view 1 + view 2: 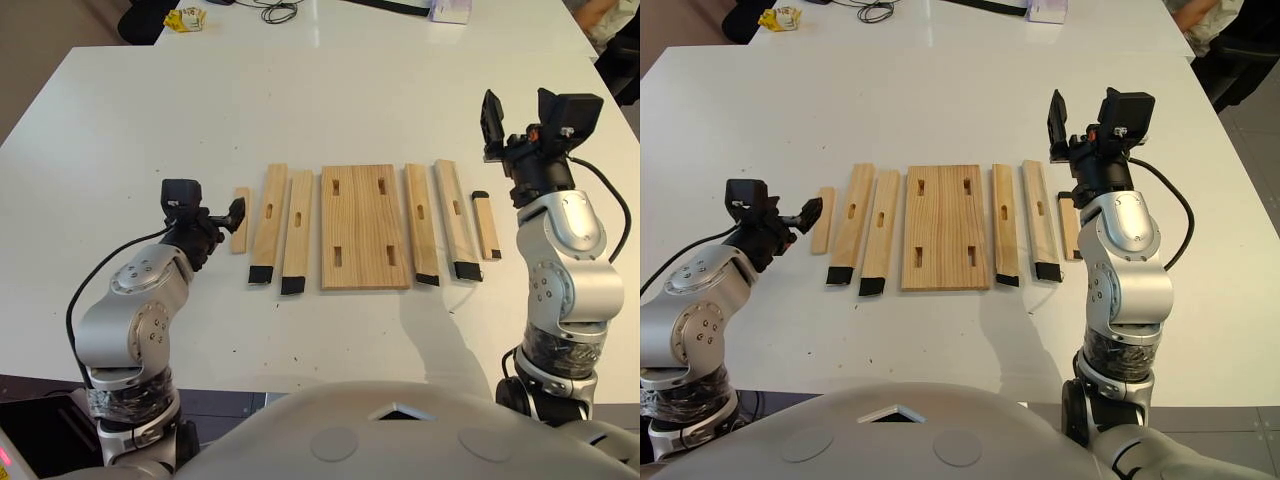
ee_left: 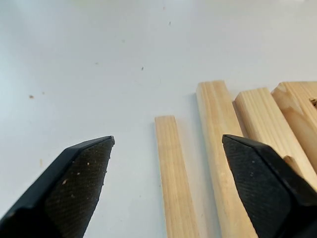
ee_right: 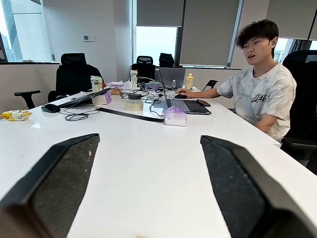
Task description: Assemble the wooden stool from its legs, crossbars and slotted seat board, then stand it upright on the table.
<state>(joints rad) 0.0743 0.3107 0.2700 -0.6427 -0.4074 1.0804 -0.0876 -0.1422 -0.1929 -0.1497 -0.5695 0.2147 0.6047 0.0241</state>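
While every stool part lies flat on the white table [image 1: 300, 100], none is joined to another. The seat board [image 1: 365, 227], a pale wooden rectangle with four slots, sits in the middle of the row. Two legs lie to its left [image 1: 268, 222] [image 1: 297, 230] and two to its right [image 1: 420, 224] [image 1: 456, 219], each a long strip with one slot and a black near end. A short crossbar closes each end of the row: the left one [image 1: 240, 219] is plain, the right one [image 1: 486, 226] has dark ends. The left gripper [image 2: 168, 140] hovers low by the left crossbar, its fingers spread wide on either side of the bar and apart from it. The right gripper [image 1: 520, 110] is held high beyond the right crossbar, pointing away from the robot, its fingers wide apart and holding nothing.
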